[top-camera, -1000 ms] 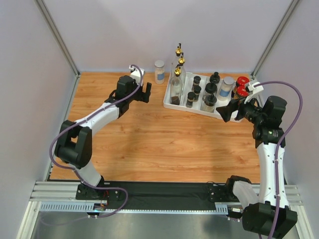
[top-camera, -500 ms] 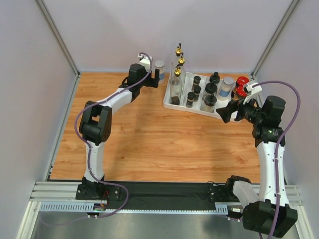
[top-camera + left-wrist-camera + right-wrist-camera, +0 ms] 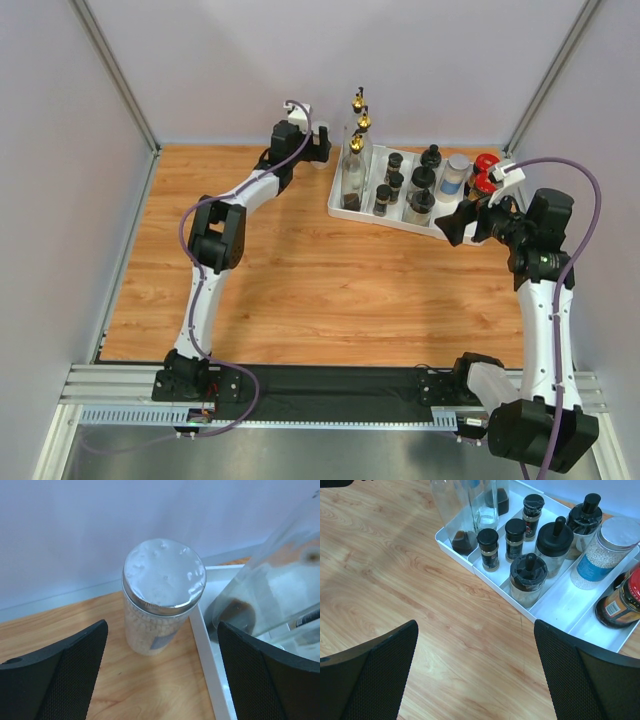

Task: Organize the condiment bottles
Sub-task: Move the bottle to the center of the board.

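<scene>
While the jar [image 3: 164, 575] stands at the far edge beside the tray [image 3: 206, 655], it is faced by the wide-spread left gripper [image 3: 161, 627], and the right gripper [image 3: 475, 625] is held equally wide.

We're seeing glossy white links and chunky black joints on the left arm [image 3: 203, 300] and the right arm [image 3: 543, 330] alike, a purple cable [image 3: 597, 210] looping along each, and broad black fingers [image 3: 60, 675] faced with fine mesh-textured pads.

Print on spice jars [image 3: 489, 552] unreadable; no legible text.
</scene>
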You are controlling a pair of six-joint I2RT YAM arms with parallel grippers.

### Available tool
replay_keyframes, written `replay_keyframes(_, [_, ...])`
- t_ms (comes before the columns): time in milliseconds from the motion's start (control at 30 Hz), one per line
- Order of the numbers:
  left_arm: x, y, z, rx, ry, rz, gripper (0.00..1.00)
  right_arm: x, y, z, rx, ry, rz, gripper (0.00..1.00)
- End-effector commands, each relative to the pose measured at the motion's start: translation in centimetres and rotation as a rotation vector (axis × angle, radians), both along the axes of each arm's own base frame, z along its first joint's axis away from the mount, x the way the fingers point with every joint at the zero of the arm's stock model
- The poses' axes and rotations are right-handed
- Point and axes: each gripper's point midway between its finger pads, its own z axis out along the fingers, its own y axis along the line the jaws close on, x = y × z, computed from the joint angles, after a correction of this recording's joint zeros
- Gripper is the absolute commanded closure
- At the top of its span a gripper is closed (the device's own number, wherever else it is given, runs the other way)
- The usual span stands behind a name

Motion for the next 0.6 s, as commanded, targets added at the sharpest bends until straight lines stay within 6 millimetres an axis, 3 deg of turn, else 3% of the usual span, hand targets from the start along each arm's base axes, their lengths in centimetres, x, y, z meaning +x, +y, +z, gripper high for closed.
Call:
replay_keyframes(0, [1.9, -0.6, 4.6, -0.119, -0.124, 0.021, 0.03, 0.2, -0.2, 1.6, -0.019, -0.037, -0.001, 0.00])
replay_keyframes(33, [2.3, -0.6, 3.3, -0.123, -0.108, 0.033, 0.03, 0.1, -0.2, 1.7, -0.019, -0.036, 0.001, 0.00])
replay_keyframes(67, [2.8, -0.8, 4.2, -0.137, -0.131, 0.034, 0.04, 0.2, -0.2, 1.7, -0.019, -0.035, 0.001, 0.00])
replay_keyframes(133, [3.4, -1.1, 3.0, -0.146, -0.124, 0.035, 0.04, 0.1, -0.2, 1.7, -0.021, -0.035, 0.002, 0.00])
replay_keyframes(200, [4.0, -1.6, 3.9, -0.159, -0.162, 0.018, 0.05, 0.1, -0.2, 1.8, -0.021, -0.032, 0.002, 0.00])
replay_keyframes(233, [4.3, -1.8, 2.8, -0.153, -0.155, 0.014, 0.06, 0.1, -0.2, 1.8, -0.021, -0.031, 0.002, 0.00])
replay_keyframes(267, [4.6, -1.8, 3.6, -0.158, -0.173, 0.017, 0.06, 0.1, -0.1, 1.7, -0.023, -0.031, 0.005, 0.00])
replay_keyframes(400, [5.2, -1.2, 2.9, -0.164, -0.184, 0.067, 0.09, 0.2, -0.2, 1.6, -0.028, -0.025, 0.004, 0.00])
replay_keyframes(567, [5.2, -0.8, 2.3, -0.141, -0.185, 0.080, 0.23, 0.2, -0.2, 1.5, -0.029, -0.023, 0.006, 0.00])
